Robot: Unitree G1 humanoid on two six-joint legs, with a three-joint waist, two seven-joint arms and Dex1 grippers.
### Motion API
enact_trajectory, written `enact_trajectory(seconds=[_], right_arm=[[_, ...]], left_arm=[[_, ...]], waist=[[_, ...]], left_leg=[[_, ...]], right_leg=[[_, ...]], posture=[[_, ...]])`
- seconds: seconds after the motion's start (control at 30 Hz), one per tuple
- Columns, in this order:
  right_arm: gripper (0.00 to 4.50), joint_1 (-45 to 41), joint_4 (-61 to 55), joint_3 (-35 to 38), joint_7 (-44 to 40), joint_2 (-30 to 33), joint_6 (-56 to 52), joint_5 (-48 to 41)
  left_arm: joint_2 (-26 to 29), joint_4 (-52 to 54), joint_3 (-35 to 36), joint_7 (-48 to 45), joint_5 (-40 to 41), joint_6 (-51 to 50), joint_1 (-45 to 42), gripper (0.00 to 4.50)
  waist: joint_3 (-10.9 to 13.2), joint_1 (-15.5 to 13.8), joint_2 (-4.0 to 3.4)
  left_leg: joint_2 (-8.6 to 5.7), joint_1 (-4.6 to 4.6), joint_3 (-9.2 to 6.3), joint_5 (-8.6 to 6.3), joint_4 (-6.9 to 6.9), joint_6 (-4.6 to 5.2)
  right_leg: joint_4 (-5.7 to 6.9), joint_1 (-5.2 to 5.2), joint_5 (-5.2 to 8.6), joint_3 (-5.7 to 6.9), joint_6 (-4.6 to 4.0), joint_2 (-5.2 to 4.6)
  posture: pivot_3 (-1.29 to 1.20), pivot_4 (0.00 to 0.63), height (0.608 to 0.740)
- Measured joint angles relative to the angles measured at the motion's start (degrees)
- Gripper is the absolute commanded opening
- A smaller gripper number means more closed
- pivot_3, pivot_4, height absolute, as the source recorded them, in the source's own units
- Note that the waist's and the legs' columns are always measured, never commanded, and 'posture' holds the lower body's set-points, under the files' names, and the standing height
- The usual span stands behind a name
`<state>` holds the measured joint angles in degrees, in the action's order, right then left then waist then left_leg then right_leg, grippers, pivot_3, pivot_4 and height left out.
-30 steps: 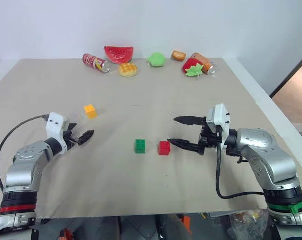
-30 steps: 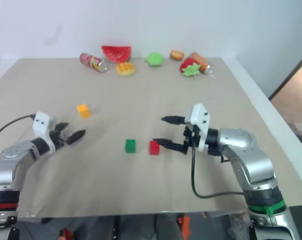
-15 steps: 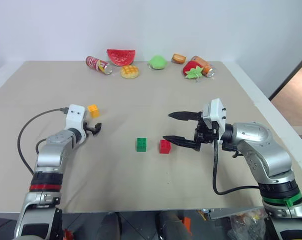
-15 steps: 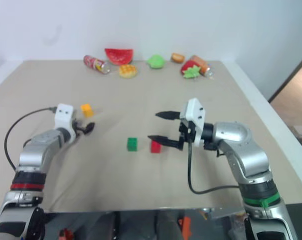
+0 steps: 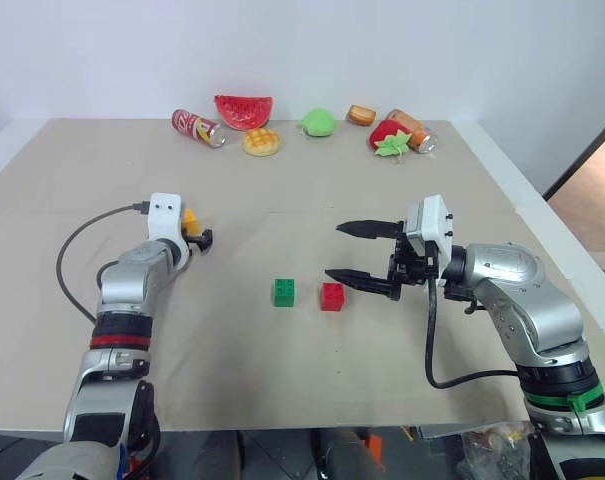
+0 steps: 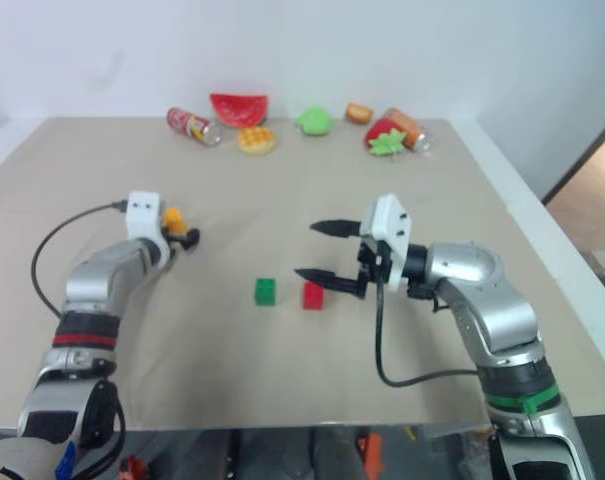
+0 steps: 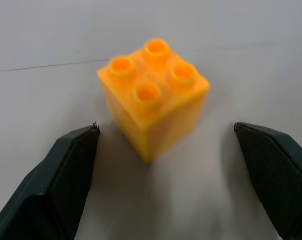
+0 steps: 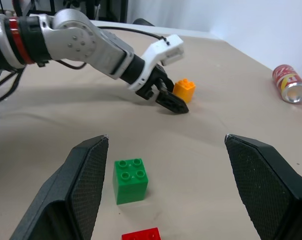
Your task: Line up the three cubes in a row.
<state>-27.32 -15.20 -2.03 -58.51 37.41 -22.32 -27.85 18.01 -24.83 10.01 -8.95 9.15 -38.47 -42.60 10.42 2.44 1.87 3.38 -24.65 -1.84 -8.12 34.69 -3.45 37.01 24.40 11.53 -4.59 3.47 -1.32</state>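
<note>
Left wrist view: the yellow-orange plastic block (image 7: 153,95) with four round studs is seen lying on the matte beige table (image 5: 282,380) just ahead of the left gripper (image 7: 165,150), whose ribbed black fingers are spread wide and touch nothing. Mid-table, the green studded block (image 5: 283,292) and glossy red block (image 5: 332,297) lie side by side, apart. The right gripper (image 5: 350,252) is held wide, empty, beside the red block.

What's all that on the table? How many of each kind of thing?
Toy building blocks: 3 (yellow-orange, green, red)
Soda cans: 2 ()
Toy foods: 5 (watermelon slice, waffle bun, green one, small pastry, strawberry)
Total: 10
</note>
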Motion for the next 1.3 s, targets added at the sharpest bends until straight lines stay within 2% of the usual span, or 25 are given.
enact_trajectory(seconds=[0.1,0.17,0.37,0.57,0.7,0.77,0.87,1.07,1.13,1.3], right_arm=[[3.87,0.0,0.08,0.0,0.0,-0.03,0.04,0.0],[3.87,0.0,0.33,0.0,-0.01,-0.17,0.13,0.04],[3.87,0.12,0.97,0.0,0.02,-0.21,0.5,0.17],[3.87,0.38,1.53,0.0,-0.01,-0.21,0.59,0.54],[3.87,0.39,1.9,-0.03,-0.09,-0.21,1.02,1.24],[3.87,0.42,1.91,-0.04,-0.16,-0.21,1.08,1.3],[3.87,0.74,1.97,-0.14,-0.24,-0.15,1.12,1.42],[3.87,0.84,2.3,-0.18,-0.26,0.04,1.2,1.77],[3.87,1.09,2.35,-0.16,-0.26,0.15,1.19,1.77],[3.87,1.13,2.35,-0.16,-0.33,0.19,1.18,1.74]], left_arm=[[-1.12,-1.06,0.38,1.44,-0.03,0.05,-1.01,4.47],[-1.67,-1.34,0.97,2.67,-0.03,0.04,-1.39,3.61],[-1.89,-1.46,2.19,5.25,0.06,-0.22,-1.78,1.73],[-1.58,-1.94,1.95,5.64,-0.15,0.11,-1.9,1.69],[0.57,-3.88,-1.01,-0.64,-0.84,7.0,-1.91,1.69],[3.03,-3.91,-3.05,-6.67,-1.4,13.14,-1.88,1.69],[9.04,-3.16,-5.86,-20.63,-1.34,26.12,-0.97,1.69],[18.41,-0.78,-9.68,-51.51,3.18,40.82,8.99,1.69],[20.35,-1.59,-9.91,-57.68,3.92,42.87,10.6,1.69],[22.56,-4.51,-9.88,-65.34,4.71,45.74,10.17,1.69]], waist=[[0.0,0.09,0.0],[0.0,0.1,0.0],[0.0,0.1,0.0],[0.0,0.18,0.0],[0.01,0.17,0.02],[0.03,0.16,0.05],[0.03,0.24,0.04],[0.02,0.3,0.02],[0.02,0.26,0.02],[0.02,-0.01,0.02]], left_leg=[[0.0,0.01,0.0,0.0,-0.01,0.0],[0.0,0.0,0.0,0.0,-0.01,-0.01],[-0.01,0.01,-0.01,-0.01,-0.04,-0.02],[-0.01,0.02,0.0,-0.01,-0.04,-0.02],[-0.01,-0.02,0.0,0.0,-0.06,-0.11],[-0.01,-0.1,0.0,0.01,-0.11,-0.17],[0.0,-0.11,0.07,0.01,-0.28,-0.2],[0.09,-0.41,0.14,-0.01,-0.42,-0.21],[0.09,-0.47,0.14,-0.01,-0.36,-0.21],[0.08,-0.51,0.16,-0.01,-0.14,-0.2]], right_leg=[[0.0,0.0,0.0,0.0,0.0,0.0],[0.0,0.0,0.0,0.0,0.0,0.0],[0.0,0.0,0.02,0.0,0.02,0.0],[0.0,0.01,0.01,0.0,0.02,0.0],[-0.01,0.07,0.01,0.0,0.02,0.0],[-0.02,0.19,0.02,0.0,0.01,0.0],[-0.02,0.34,0.08,-0.06,-0.06,-0.01],[0.08,0.75,0.27,-0.08,-0.14,0.04],[0.08,0.77,0.27,-0.08,-0.13,0.03],[0.08,0.69,0.24,-0.09,-0.12,-0.01]], posture=[[0.0,0.15,0.74],[0.0,0.15,0.74],[0.0,0.15,0.74],[0.0,0.15,0.74],[0.0,0.15,0.74],[0.0,0.15,0.74],[0.0,0.15,0.74],[0.0,0.15,0.74],[0.0,0.15,0.74],[0.0,0.15,0.74]])
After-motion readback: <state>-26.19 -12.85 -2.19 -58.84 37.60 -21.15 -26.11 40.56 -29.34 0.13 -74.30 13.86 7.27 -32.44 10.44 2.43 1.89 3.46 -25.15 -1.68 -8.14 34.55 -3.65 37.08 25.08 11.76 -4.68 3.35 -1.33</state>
